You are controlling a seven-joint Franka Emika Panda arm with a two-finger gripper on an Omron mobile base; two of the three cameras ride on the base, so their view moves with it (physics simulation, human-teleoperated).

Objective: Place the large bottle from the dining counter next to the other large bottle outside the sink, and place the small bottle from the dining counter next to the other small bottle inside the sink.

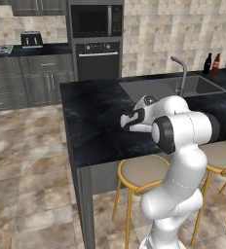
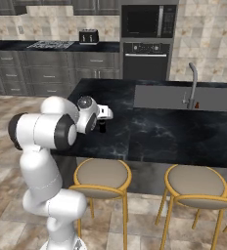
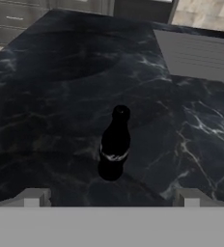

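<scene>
Small bottle (image 3: 114, 147), near-black and slim, stands upright on the dining counter (image 3: 51, 96), its long axis vertical and its cap pointing straight up. In the hand view it sits at the centre, leaning slightly toward 12 o'clock because the camera looks down on it, with a pale band around its body. The gripper (image 3: 111, 198) hovers just short of it at 6 o'clock, both grey fingertips (image 3: 34, 198) spread as wide as they go, one to each side and apart from the glass, holding nothing.

In the right base view the bottle (image 2: 102, 127) shows as a dark stub just below the hand, near the counter's front-left part.

Farther back, at 1 o'clock from the bottle, lies the grey sink (image 1: 159, 87) with its curved tap (image 1: 182, 73). Beyond the sink, at the counter's far right corner in the left base view, two tall bottles stand upright side by side: the large bottle (image 1: 208, 63), black, and the other large bottle (image 1: 215, 64), brown with red.
</scene>
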